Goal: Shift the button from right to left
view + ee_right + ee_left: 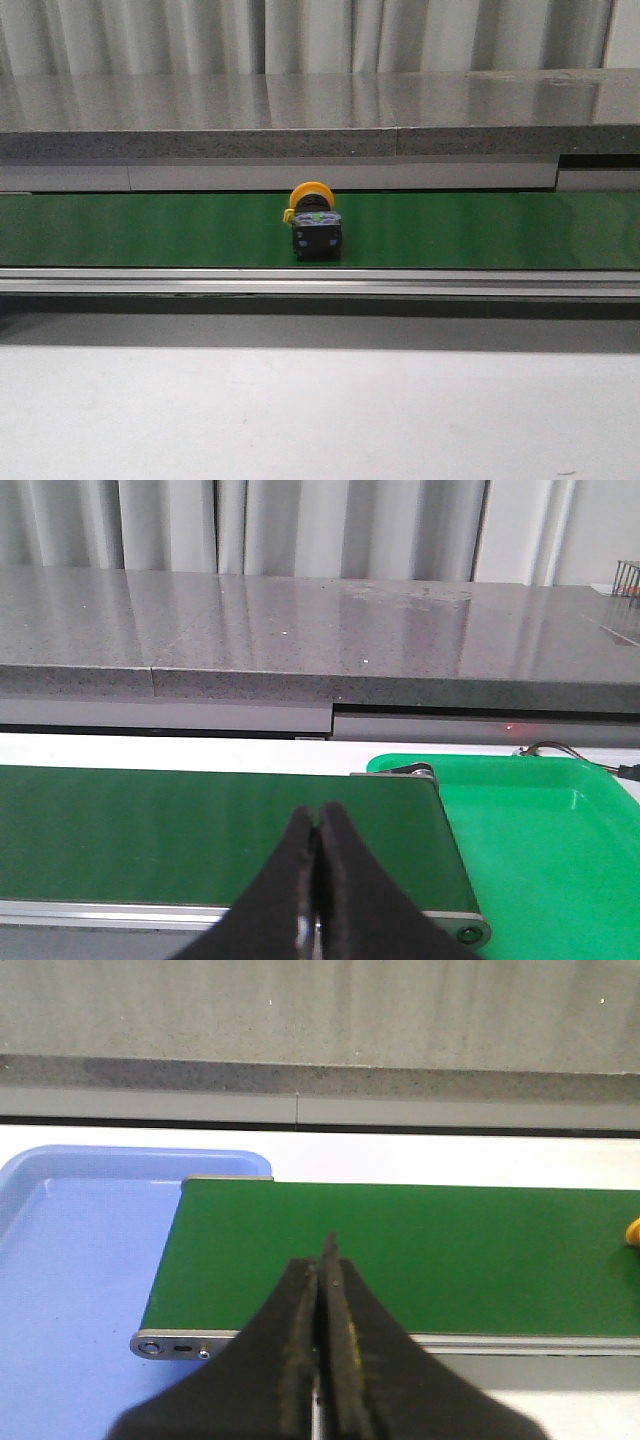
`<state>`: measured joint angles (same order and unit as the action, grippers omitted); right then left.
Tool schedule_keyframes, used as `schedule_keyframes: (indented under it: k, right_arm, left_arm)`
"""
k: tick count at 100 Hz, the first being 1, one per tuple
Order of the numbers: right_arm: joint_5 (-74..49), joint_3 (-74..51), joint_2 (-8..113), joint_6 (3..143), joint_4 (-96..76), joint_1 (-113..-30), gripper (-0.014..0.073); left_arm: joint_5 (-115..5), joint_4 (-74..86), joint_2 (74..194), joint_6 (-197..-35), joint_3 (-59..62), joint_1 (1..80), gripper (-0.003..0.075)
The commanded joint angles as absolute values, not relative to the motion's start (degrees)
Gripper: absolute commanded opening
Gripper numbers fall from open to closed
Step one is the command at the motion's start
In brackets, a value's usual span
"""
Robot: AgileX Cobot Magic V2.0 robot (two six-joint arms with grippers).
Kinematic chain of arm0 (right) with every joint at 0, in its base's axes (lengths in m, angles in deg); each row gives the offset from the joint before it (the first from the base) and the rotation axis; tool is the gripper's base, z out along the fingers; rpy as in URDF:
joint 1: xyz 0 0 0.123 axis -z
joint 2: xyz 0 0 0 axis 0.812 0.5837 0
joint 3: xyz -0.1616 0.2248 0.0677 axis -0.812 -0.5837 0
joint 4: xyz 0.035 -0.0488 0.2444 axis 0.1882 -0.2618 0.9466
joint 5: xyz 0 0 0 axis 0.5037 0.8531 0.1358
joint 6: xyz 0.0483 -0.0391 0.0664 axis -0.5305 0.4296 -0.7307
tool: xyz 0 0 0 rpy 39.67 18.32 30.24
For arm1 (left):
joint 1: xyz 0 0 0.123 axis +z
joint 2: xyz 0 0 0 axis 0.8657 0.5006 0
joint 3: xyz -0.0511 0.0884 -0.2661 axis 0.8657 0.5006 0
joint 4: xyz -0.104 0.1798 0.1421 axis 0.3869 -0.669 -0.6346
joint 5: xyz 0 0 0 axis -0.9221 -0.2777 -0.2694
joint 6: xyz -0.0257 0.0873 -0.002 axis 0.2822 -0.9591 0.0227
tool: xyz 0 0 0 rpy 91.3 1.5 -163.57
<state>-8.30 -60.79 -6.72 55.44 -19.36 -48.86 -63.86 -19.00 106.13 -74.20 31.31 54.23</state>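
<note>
The button [315,222], with a yellow-orange cap, dark blocky body and a small green mark, stands on the green conveyor belt [150,230] near the middle of the front view. A sliver of its yellow cap shows at the edge of the left wrist view [634,1231]. My left gripper [323,1260] is shut and empty over the belt's left end. My right gripper [318,820] is shut and empty over the belt's right end. The button does not show in the right wrist view. Neither gripper shows in the front view.
A blue tray [70,1260] sits at the belt's left end. A green tray [540,830] sits at its right end. A grey stone ledge [320,115] runs behind the belt, and a metal rail [320,282] along its front.
</note>
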Motion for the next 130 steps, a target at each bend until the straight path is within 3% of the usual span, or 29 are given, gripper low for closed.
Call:
schedule_keyframes:
  k: [1, 14, 23, 30, 47, 54, 104, 130]
  right_arm:
    - [-12.7, -59.3, -6.5, 55.9, -19.0, -48.8, -0.0067]
    - [-12.8, -59.3, -6.5, 55.9, -19.0, -48.8, -0.0067]
    - [-12.8, -59.3, -6.5, 55.9, -19.0, -48.8, -0.0067]
    - [-12.8, -59.3, -6.5, 55.9, -19.0, -48.8, -0.0067]
    - [-12.8, -59.3, -6.5, 55.9, -19.0, -48.8, -0.0067]
    - [-12.8, -59.3, -6.5, 55.9, -19.0, -48.8, -0.0067]
    - [-12.8, -59.3, -6.5, 55.9, -19.0, -48.8, -0.0067]
    - [-12.8, -59.3, -6.5, 55.9, -19.0, -48.8, -0.0067]
  left_arm:
    - [-61.9, -18.4, 111.6, -73.5, 26.0, 54.0, -0.0019]
    - [-63.6, -18.4, 119.4, -73.5, 21.3, 54.0, -0.0015]
    - [-65.7, -18.4, 124.1, -73.7, 17.8, 54.0, 0.0046]
    - [-67.6, -18.4, 127.7, -74.1, 15.1, 54.0, 0.0156]
    - [-69.0, -17.7, 135.8, -74.3, 9.6, 54.0, 0.0542]
    - [-69.5, -17.2, 138.7, -74.3, 7.3, 53.9, 0.0608]
    - [-88.1, -17.0, 159.6, -71.9, -14.2, 44.8, 0.0601]
    - [-93.1, -22.3, 166.6, -62.5, -20.5, 40.2, 0.0599]
